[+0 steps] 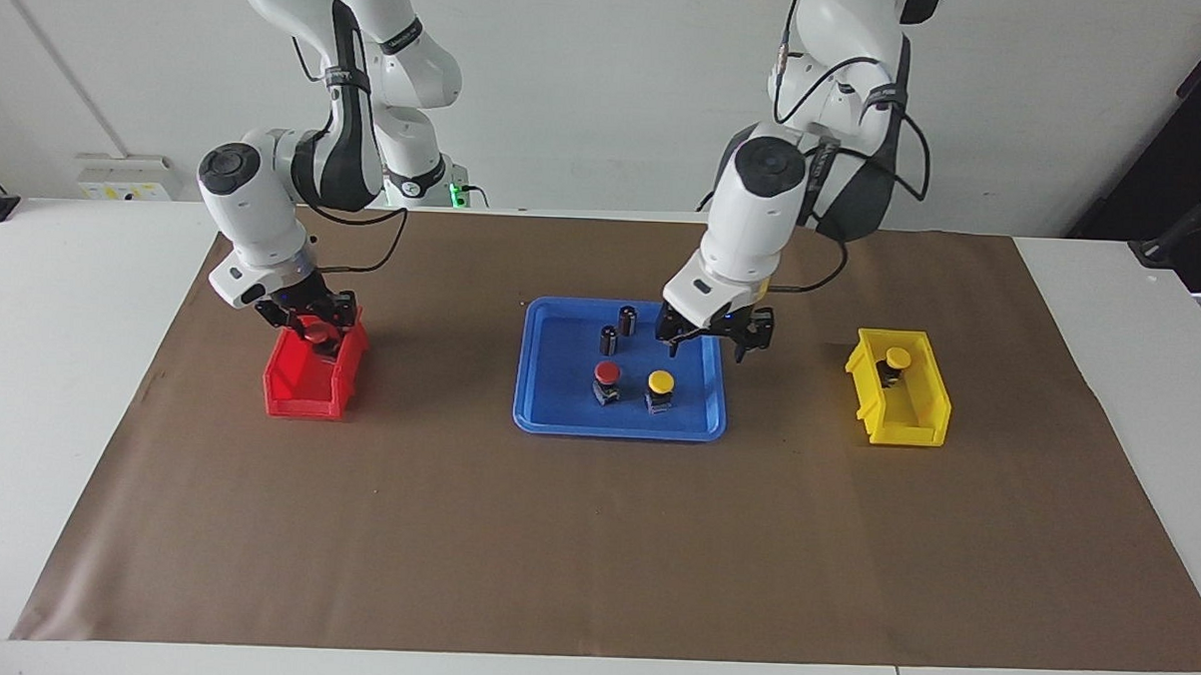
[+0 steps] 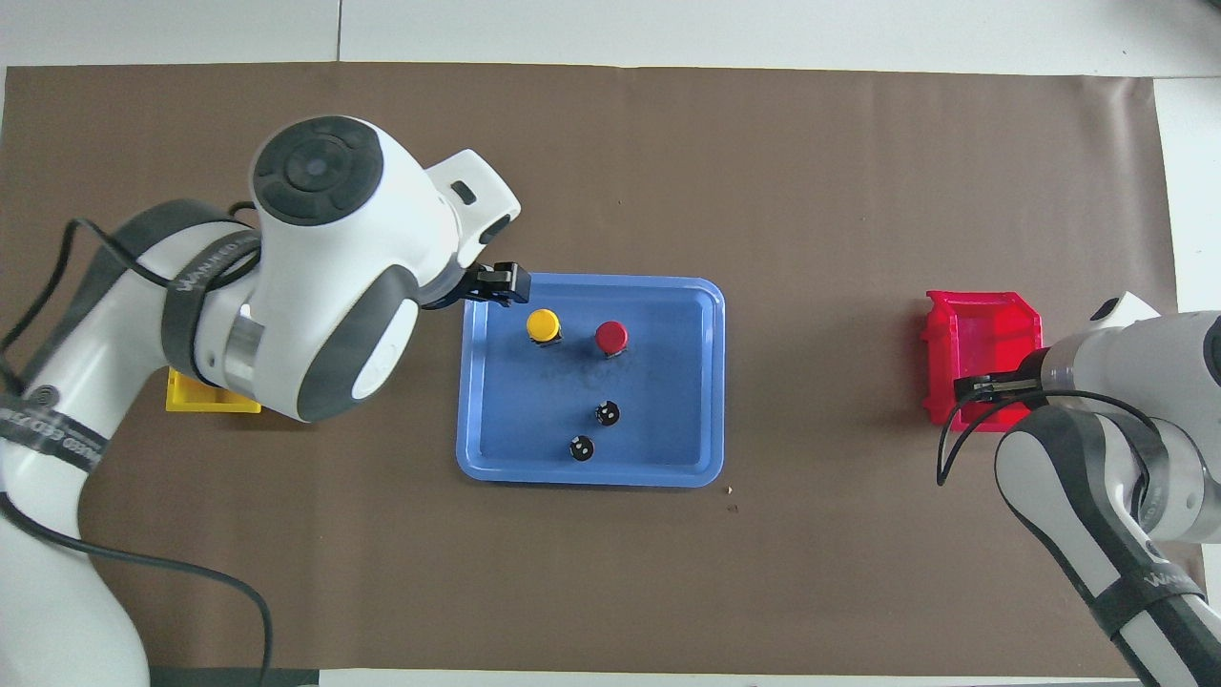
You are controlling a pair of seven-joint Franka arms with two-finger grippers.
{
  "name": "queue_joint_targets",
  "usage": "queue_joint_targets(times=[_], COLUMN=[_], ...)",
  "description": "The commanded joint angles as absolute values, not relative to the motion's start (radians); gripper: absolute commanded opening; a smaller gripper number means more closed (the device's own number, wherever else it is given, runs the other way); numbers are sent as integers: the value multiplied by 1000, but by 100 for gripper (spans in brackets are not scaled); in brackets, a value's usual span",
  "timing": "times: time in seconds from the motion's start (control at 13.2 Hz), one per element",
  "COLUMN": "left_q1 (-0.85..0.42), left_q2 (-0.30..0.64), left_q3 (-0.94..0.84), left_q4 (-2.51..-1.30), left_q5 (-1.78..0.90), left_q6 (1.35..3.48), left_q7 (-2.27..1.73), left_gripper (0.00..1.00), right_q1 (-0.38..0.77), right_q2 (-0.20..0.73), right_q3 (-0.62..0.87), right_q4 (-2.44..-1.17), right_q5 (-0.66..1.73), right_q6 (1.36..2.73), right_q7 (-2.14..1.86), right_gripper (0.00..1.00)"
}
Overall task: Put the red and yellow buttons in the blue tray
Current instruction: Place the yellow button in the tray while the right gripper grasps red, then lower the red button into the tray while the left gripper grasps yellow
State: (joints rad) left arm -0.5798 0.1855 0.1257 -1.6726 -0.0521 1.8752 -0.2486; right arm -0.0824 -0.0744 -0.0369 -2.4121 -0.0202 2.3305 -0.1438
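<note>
Legible text is limited to the cable straps on the arms. In the overhead view, a dark strap around the left arm's forearm (image 2: 205, 272) carries white lettering that reads roughly "WANKEED"; a second strap lower on the same arm (image 2: 48, 434) shows similar letters, only partly readable. A strap on the right arm (image 2: 1159, 577) begins "WAN", the rest cut off. No numbers, labels or signs are readable elsewhere.
</note>
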Motion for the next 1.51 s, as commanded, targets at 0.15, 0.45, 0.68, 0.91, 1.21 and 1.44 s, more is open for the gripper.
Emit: queue_joint_targets(times=[0.15,0.45,0.68,0.91,1.21,1.44], left_q1=[-290,-192,-140,-100,-94,-109], left_q2=[123,71,19,-37,-48,-49], left_q3=[123,129,127,127,126,123], left_q4=[-1722,-1866,-2027,-2144,-2197,-2209], left_q5=[-72,-37,-15,-15,-18,-21], left_q6=[1841,1946,2063,2097,2138,2155], left_q7=[143,251,336,322,191,26], left_gripper=[100,100,96,83,83,82], right_q1=[-104,-25,162,360,480,483], right_q2=[-98,-2,84,151,242,264], right_q3=[-21,-3,-2,2,2,2], right_q4=[-2401,-2029,-1837,-1830,-1850,-1891], right_q5=[-2,-2,-2,23,41,43], right_q6=[2317,1932,1861,2067,2187,2262], right_q7=[-186,-68,237,533,693,709], right_gripper=[24,24,26,26,26,27])
